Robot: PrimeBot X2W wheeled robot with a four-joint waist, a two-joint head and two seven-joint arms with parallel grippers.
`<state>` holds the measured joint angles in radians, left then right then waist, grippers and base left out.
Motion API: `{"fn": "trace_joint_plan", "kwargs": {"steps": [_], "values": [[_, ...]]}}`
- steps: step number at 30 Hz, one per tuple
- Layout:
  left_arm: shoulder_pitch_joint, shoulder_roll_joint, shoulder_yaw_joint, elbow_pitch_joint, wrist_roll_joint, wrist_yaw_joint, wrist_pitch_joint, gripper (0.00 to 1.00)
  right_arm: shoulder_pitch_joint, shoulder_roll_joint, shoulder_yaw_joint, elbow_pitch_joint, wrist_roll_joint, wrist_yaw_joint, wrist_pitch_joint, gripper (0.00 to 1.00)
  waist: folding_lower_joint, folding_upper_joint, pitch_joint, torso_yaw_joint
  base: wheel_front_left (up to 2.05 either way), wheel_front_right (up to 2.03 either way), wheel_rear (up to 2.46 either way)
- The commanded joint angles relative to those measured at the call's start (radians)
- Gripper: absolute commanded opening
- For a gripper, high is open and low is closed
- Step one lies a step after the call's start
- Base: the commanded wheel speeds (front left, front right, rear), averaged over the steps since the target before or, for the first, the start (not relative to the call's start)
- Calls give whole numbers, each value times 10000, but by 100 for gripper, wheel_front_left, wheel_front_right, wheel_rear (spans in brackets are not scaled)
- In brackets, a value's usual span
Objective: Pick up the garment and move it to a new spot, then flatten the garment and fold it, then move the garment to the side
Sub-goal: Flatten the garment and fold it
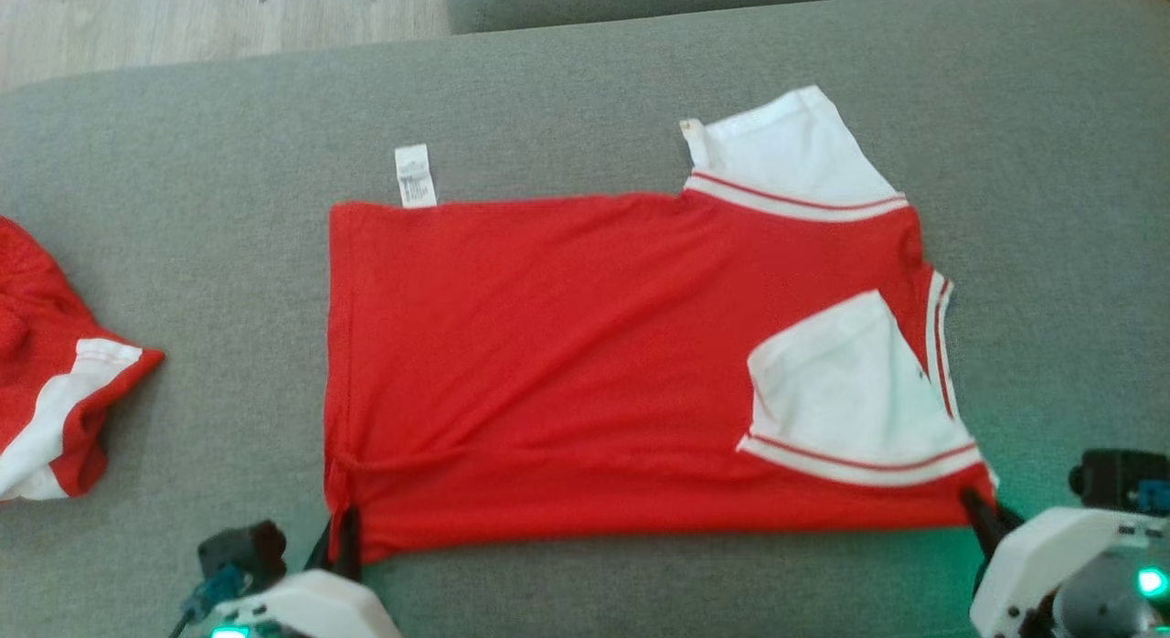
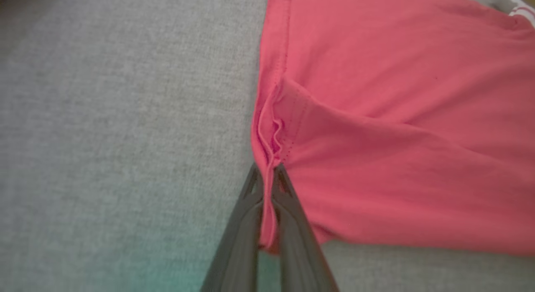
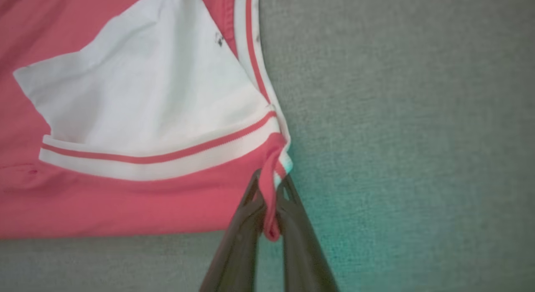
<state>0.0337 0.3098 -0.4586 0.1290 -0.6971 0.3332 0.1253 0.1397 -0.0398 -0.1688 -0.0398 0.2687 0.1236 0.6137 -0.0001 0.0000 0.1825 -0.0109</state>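
Our left gripper (image 2: pixel 268 168) and right gripper (image 3: pixel 271 177) each pinch a corner of the flat red-and-white jersey shirt (image 1: pixel 567 345); we should open both, letting go of the folded edge.

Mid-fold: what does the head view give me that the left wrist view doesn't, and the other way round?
Head view, not left wrist: white care label at the far edge, a second red-and-white garment to the left, right gripper shut on the near right corner. Left wrist, not head: hem stitching and the bunched pleat between the dark fingers. Both: red T-shirt with white sleeves spread on the grey fabric cushion, left gripper shut on its near left corner.
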Motion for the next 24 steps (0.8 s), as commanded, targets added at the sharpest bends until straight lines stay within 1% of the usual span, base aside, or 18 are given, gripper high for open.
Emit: {"fn": "trace_joint_plan", "kwargs": {"steps": [1, 2, 3, 4, 5, 6, 9, 11, 13, 15, 18, 21, 24], "values": [[139, 345, 467, -408, -74, 275, 129, 0, -36, -105, 103, -448, 129, 71, 177, 0, 1, 0, -13, 0, 0, 0, 0], [265, 391, 479, -556, -81, 368, 196, 0, 53, -105, 108, -476, 183, 71, 303, 0, 1, 0, -22, 2, 0, 0, 0], [361, 424, 491, -687, -109, 443, 279, 0, 102, -105, 115, -539, 222, 71, 353, 29, 1, 0, -21, 4, 0, 0, 0], [426, 458, 495, -806, -123, 494, 344, 0, 142, -105, 134, -582, 270, 71, 394, 86, 1, 0, -20, 11, 0, 0, 0], [466, 506, 464, -913, -118, 489, 405, 38, 175, -105, 148, -595, 316, 71, 447, 100, 1, 0, -25, 20, 0, 0, 0], [499, 538, 449, -1005, -136, 470, 448, 100, 182, -105, 170, -631, 334, 71, 438, 100, 1, 0, -29, 29, 0, 0, 0], [489, 639, 487, -1186, -143, 500, 518, 100, -47, -105, 204, -770, 199, 71, 265, 100, 1, 0, -48, 29, 0, 0, 0], [325, 817, 495, -1340, -56, 505, 645, 100, -368, -105, 129, -965, -66, 71, 224, 100, 1, 0, -62, 42, 0, 0, 0], [-211, 1208, 460, -1671, 72, 294, 999, 100, -1072, -108, 119, -1417, -409, 71, 456, 100, 1, 0, -52, 69, 0, 0, 0], [-811, 1592, 372, -1880, 265, 49, 1361, 100, -1755, -256, 258, -1725, -688, 71, 668, 100, 1, 0, 33, 76, 0, 0, 0], [-2079, 2040, 267, -1878, 684, -371, 1699, 100, -3054, -485, 612, -1767, -787, 71, 775, 100, 1, 0, 281, 53, 0, 0, 0], [-3450, 2030, 148, -1284, 1072, -685, 1728, 100, -4332, -562, 859, -1364, -787, 71, 515, 100, 1, 0, 699, 60, 0, 0, 0], [-4692, 1547, 22, -370, 1319, -805, 1509, 100, -5304, -549, 1001, -794, -753, 71, 132, 100, 1, 0, 1267, 91, 0, 0, 0]]}}
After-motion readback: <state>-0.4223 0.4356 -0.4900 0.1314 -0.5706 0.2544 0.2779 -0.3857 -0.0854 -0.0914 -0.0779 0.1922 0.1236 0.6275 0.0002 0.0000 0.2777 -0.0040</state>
